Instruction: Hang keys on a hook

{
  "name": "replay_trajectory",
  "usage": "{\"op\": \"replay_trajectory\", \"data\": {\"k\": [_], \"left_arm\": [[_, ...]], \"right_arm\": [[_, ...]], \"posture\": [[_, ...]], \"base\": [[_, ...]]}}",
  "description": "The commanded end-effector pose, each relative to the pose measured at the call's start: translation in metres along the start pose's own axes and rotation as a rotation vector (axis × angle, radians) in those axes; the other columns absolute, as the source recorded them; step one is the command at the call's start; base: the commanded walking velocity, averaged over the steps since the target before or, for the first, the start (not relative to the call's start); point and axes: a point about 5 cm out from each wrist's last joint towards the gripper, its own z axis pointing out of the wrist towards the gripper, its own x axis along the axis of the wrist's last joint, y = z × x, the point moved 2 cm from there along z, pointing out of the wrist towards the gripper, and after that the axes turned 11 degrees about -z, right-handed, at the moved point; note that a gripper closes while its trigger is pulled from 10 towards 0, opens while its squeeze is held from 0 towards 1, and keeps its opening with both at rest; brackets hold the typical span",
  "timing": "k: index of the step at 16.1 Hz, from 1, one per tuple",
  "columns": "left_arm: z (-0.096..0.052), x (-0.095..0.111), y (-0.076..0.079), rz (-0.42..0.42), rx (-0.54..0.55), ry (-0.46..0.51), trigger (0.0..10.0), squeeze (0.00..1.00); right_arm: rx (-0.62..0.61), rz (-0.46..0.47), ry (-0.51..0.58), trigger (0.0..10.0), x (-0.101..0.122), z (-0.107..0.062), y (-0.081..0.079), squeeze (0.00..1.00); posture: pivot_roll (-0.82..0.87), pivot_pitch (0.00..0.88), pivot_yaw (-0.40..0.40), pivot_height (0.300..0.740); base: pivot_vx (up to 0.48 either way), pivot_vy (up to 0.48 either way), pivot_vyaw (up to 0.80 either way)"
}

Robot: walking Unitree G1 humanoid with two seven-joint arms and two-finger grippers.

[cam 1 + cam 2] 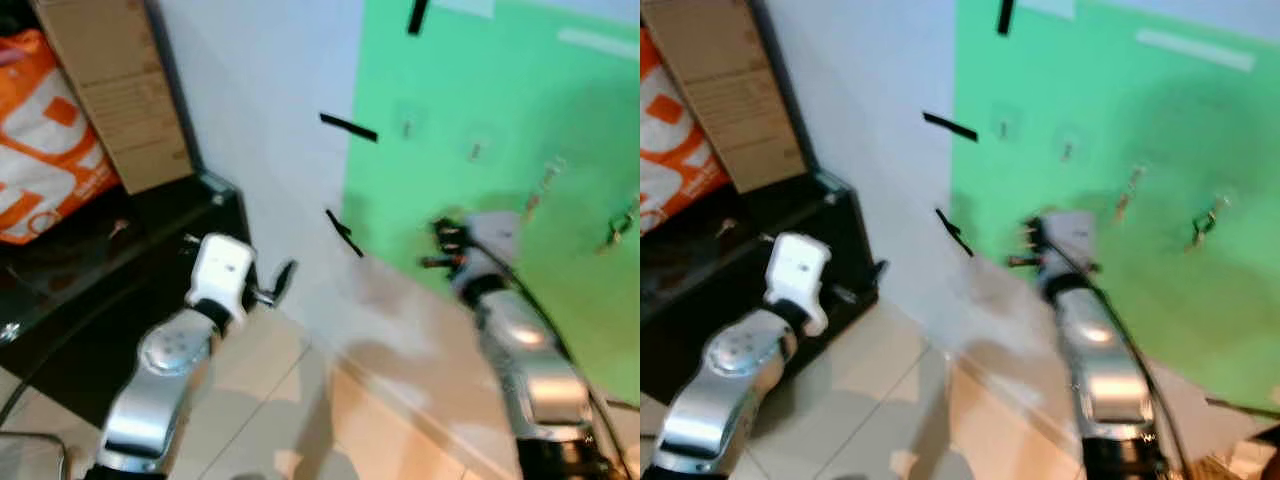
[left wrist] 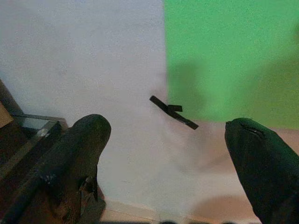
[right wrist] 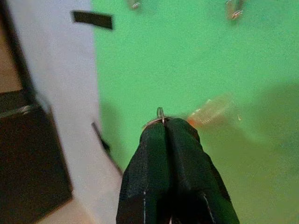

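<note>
Pinching key ring [image 3: 160, 115]: right fingers [image 3: 187, 154].

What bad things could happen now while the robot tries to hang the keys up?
1. The right gripper pinches just the ring at its very fingertips, so the keys might slip out and drop.
2. The keys look blurred, as if swinging, so the ring could miss a hook.
3. The hooks look small on the green board, so aiming may be hard.
</note>
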Motion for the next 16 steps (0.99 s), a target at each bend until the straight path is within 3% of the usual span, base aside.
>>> {"op": "replay_trajectory", "data": {"k": [1,3,16], "left_arm": [[-0.002,0.005,-0.006,0.018,0.018,0.012,10.0,0.13],[-0.002,0.005,-0.006,0.018,0.015,0.011,10.0,0.13],[-0.002,0.003,-0.004,0.033,-0.018,0.003,10.0,0.11]], "right_arm": [[0.033,0.018,0.025,10.0,0.008,0.003,-0.009,0.00],[0.032,0.013,0.025,10.0,0.008,0.003,-0.009,0.00],[0.055,0.004,0.064,10.0,0.018,0.005,-0.011,0.00]], "posture": [[0.07,0.000,-0.015,0.740],[0.07,0.000,-0.012,0.740],[0.07,0.000,-0.008,0.740]], "base": [[0.270,0.000,-0.80],[0.268,0.000,-0.80],[0.248,0.000,0.00]]}}
